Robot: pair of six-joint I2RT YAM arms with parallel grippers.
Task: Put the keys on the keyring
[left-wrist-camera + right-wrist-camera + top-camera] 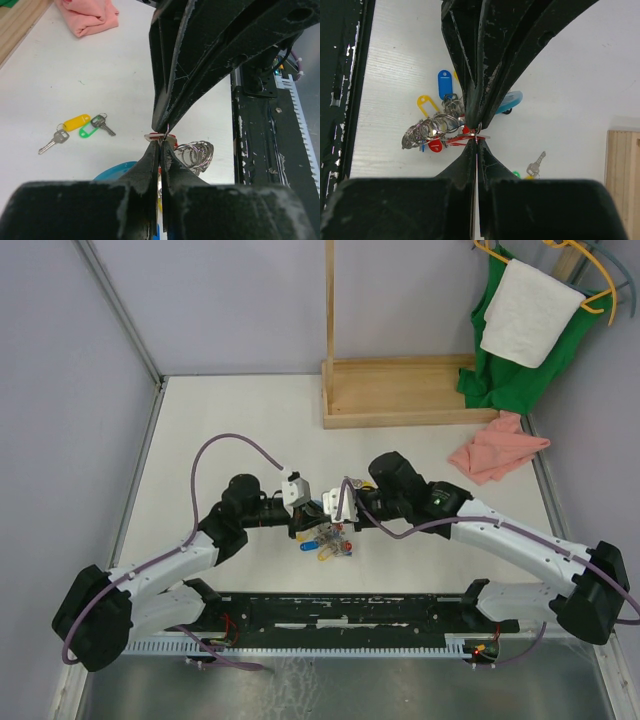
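both arms, the left arm and the right arm, reach in from the near edge of the worktop and meet nose to nose just inside the middle of that edge. you look to be at the fiddly part, working a coil open so a key can slide on. hold one arm fixed as the anchor and move only the other, in small pulls along the line of the coil, never across it. a twist here would likely flick the thin metal out of the tips. keep the bunch low so nothing swings.

your left gripper is pinched right down, with no gap between its fingers, and so is your right gripper. their tips butt together on one spot. the views do not settle whether each truly grips or only touches.

beneath them lies the keyring: a light-blue band and grey coils, with a blue tag, a yellow tag and a red tag fanned toward the near edge.

further in, apart from the ring, wait a yellow-tagged key and a green-tagged key, their tags touching.

smallest of all is a silver sliver edged with red, exactly where the fingertips meet.
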